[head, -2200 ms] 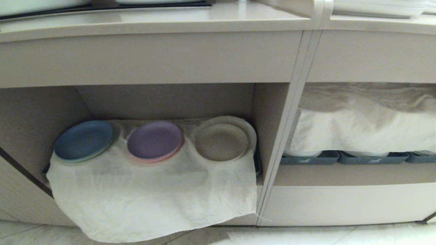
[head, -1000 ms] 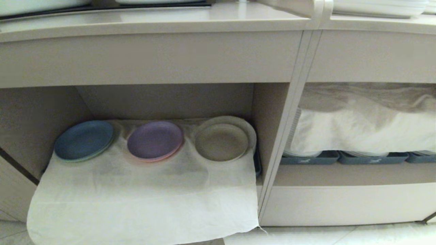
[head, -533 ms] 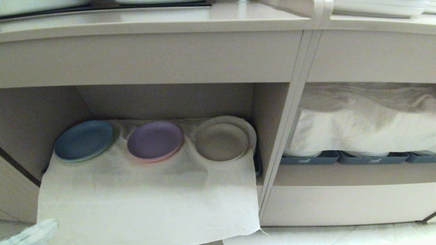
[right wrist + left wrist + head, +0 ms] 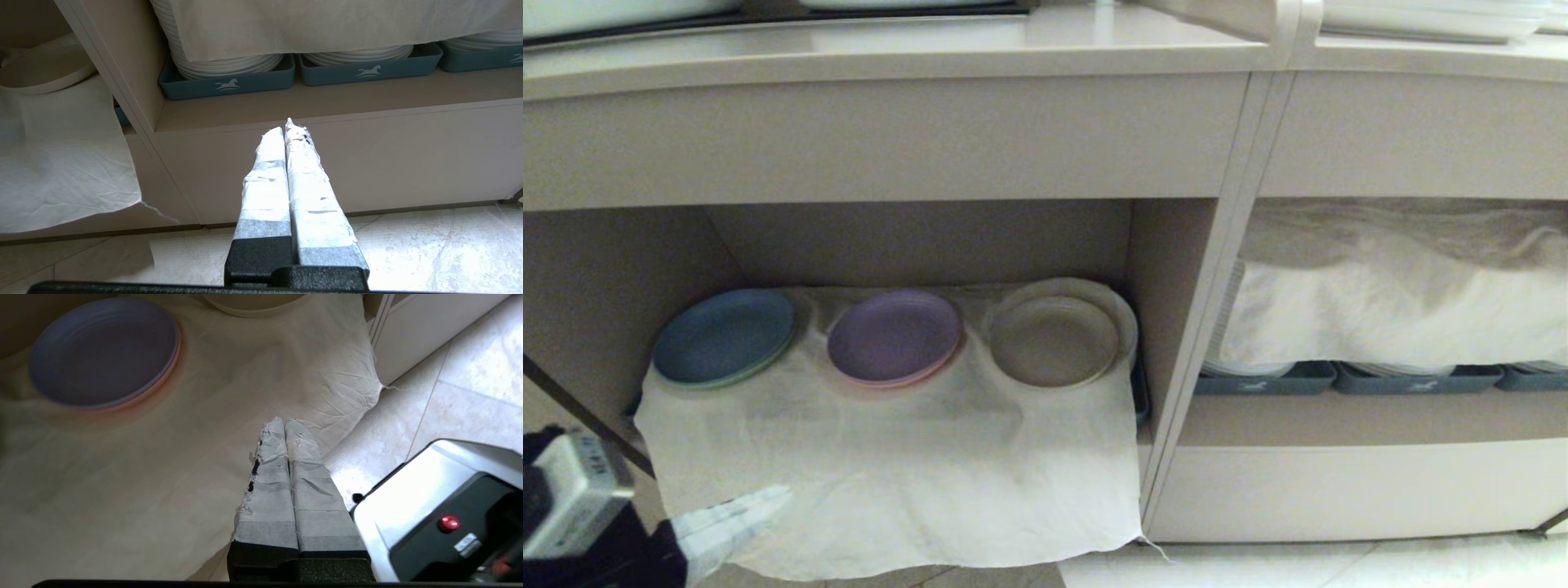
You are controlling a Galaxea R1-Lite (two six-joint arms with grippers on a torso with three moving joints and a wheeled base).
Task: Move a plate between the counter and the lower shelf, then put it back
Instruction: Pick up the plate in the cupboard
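The cream-beige plate [image 4: 1054,340] lies on the white cloth [image 4: 890,465] at the right end of the lower shelf [image 4: 915,245], under the counter [image 4: 890,57]. Its rim also shows in the left wrist view [image 4: 253,304] and the right wrist view [image 4: 45,69]. My left gripper [image 4: 768,498] is shut and empty. It is low at the left, in front of the hanging cloth, short of the plates [image 4: 284,422]. My right gripper [image 4: 284,126] is shut and empty. It hangs near the floor before the cabinet base and is outside the head view.
A blue plate [image 4: 725,336] and a purple plate [image 4: 894,337] lie left of the cream one. A divider post [image 4: 1217,286] separates the bay from stacked white plates in blue-grey trays [image 4: 229,81] under another cloth. My own base [image 4: 449,510] stands on the tiled floor.
My left arm has come up into the head view from the lower left, fingers pointing at the hanging cloth. The cloth's lower left edge has drawn back to the right. The plates have not moved.
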